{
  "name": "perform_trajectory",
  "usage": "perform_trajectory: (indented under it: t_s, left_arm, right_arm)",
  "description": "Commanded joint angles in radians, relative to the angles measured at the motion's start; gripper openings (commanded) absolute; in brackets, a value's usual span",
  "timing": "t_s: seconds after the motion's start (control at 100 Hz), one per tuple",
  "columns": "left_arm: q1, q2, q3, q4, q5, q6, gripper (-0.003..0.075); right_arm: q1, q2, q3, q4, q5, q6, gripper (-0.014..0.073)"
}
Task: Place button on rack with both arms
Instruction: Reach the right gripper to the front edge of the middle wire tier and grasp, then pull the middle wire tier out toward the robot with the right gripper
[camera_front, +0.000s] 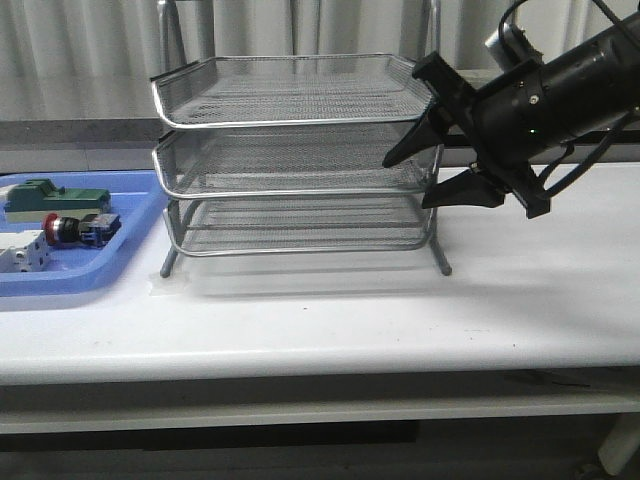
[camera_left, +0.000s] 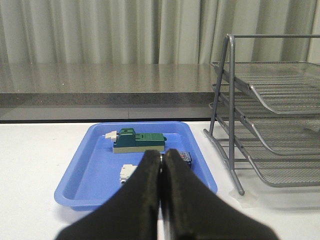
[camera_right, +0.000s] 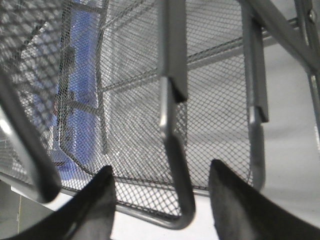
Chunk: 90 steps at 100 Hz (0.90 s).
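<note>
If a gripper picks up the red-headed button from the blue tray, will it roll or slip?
The button lies on its side in the blue tray. Its round red head might let it roll slightly, but the blocky body probably stops that. The smooth plastic may slip, so gripping the body's flat sides seems safer.

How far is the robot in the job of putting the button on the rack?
Nothing looks done: the red-headed push-button switch lies in the flat blue plastic tray. The right gripper is open beside the silver wire-mesh rack; the left gripper is shut, empty. Picking and placing remain.
</note>
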Motion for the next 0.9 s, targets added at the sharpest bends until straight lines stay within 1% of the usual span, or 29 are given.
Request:
perform_trajectory:
  t_s: [0.0,0.12,0.17,0.21,0.34,0.54,0.65,0.89]
  left_arm:
    - [-0.006,-0.035,0.046,-0.007,-0.080,-0.005,-0.0020]
    - [-0.006,-0.035,0.046,-0.007,-0.080,-0.005,-0.0020]
    - [-0.006,-0.035,0.046,-0.007,-0.080,-0.005,-0.0020]
    - [-0.006,-0.035,0.046,-0.007,-0.080,-0.005,-0.0020]
    - [-0.006,-0.035,0.046,-0.007,-0.080,-0.005,-0.0020]
    - [-0.006,-0.035,0.046,-0.007,-0.080,-0.005,-0.0020]
    - [-0.006,-0.035,0.046,-0.007,-0.080,-0.005,-0.0020]
    - [-0.006,-0.035,0.046,-0.007,-0.080,-0.005,-0.0020]
  right_arm:
    - [-0.002,-0.046,-0.032,0.046,0.047,-0.014,0.0295]
    - [-0.002,-0.046,-0.032,0.047,0.047,-0.014,0.0101]
    - [-0.002,-0.046,-0.032,0.047,0.051,-0.014,0.0049]
    - [-0.002,-0.046,-0.032,0.047,0.053,-0.014,0.0024]
    - [-0.002,-0.046,-0.029,0.041,0.076,-0.014,0.0017]
    - [-0.002,-0.046,-0.006,-0.003,0.135,-0.014,0.0017]
    - [-0.002,-0.053,0.043,-0.008,0.158,-0.019,0.0017]
    - [0.000,-0.153,0.209,-0.009,0.131,-0.098,0.0017]
